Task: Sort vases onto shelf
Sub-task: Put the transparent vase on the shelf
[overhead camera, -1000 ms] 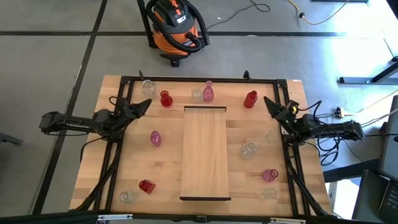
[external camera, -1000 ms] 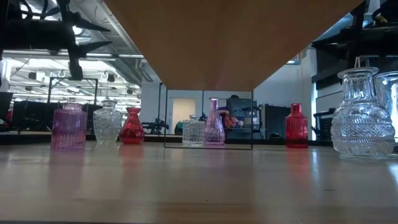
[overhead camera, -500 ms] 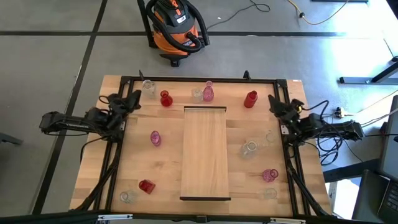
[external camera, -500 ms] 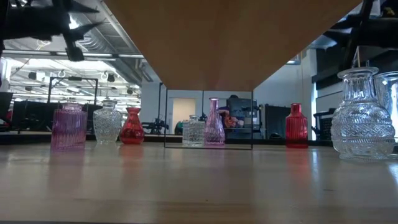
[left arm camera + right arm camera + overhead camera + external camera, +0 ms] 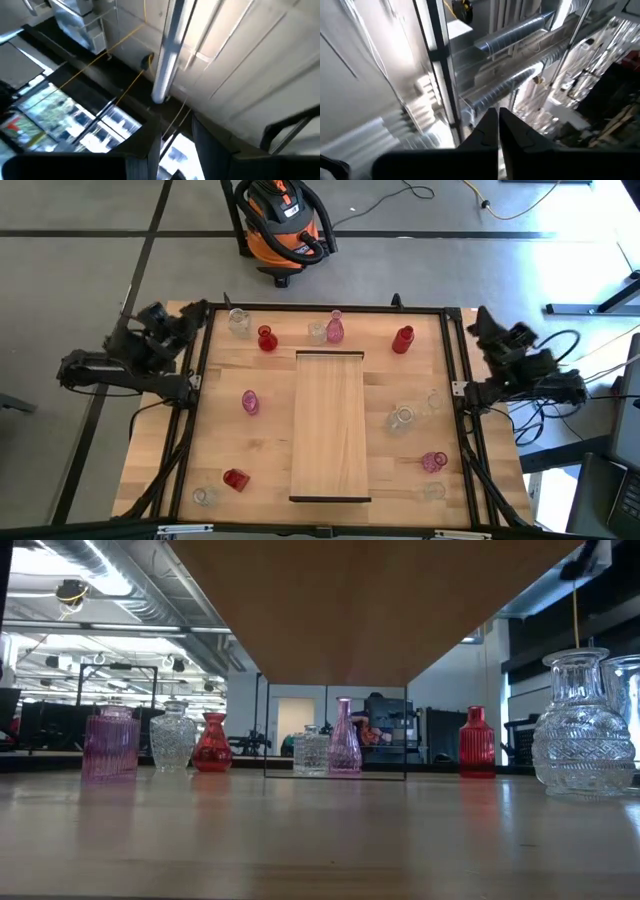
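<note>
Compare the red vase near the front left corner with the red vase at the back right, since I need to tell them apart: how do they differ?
The front-left red vase stands upright, as does the back-right red vase. The front-left one sits beside a clear vase; the back-right one stands alone. Both are deep red glass on the tabletop, off the shelf.

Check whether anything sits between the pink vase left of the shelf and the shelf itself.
Nothing visible does. The pink vase stands on bare tabletop just left of the shelf, with only open wood between them. The shelf is bare. The left gripper and right gripper are raised at the table's outer edges.
</note>
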`<state>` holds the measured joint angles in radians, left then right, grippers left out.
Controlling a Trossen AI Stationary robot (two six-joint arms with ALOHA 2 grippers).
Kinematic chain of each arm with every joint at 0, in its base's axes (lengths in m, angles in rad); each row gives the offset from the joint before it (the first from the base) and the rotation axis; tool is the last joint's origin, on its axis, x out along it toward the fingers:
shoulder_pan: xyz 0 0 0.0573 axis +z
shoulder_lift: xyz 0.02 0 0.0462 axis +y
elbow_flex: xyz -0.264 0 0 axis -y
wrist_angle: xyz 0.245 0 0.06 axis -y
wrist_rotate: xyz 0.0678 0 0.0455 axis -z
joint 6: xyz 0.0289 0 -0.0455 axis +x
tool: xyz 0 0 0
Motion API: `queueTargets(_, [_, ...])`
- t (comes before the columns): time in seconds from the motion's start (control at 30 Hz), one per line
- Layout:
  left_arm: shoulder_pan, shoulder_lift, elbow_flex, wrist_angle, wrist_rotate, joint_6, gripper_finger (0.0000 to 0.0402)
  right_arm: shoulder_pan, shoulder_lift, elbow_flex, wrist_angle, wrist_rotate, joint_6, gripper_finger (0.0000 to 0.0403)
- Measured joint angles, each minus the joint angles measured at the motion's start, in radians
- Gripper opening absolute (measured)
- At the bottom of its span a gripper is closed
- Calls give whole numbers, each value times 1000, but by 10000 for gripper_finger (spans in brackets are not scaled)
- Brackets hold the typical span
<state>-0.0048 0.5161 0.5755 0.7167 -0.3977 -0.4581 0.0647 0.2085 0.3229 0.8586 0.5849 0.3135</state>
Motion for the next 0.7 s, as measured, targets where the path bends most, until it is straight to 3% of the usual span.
queueTargets(0.23, [0, 163, 321, -583, -33, 41, 104, 0, 243, 353, -348, -14, -158, 3])
queueTargets(0.47, [6, 292, 560, -1026, -34, 82, 104, 0, 523, 653, -708, -37, -309, 3])
queueTargets(0.57, [18, 313, 613, -1164, -35, 81, 104, 0, 609, 787, -976, -24, -308, 3])
queueTargets(0.7, [25, 313, 623, -1270, -36, 57, 104, 0, 716, 1025, -1479, -16, -170, 11])
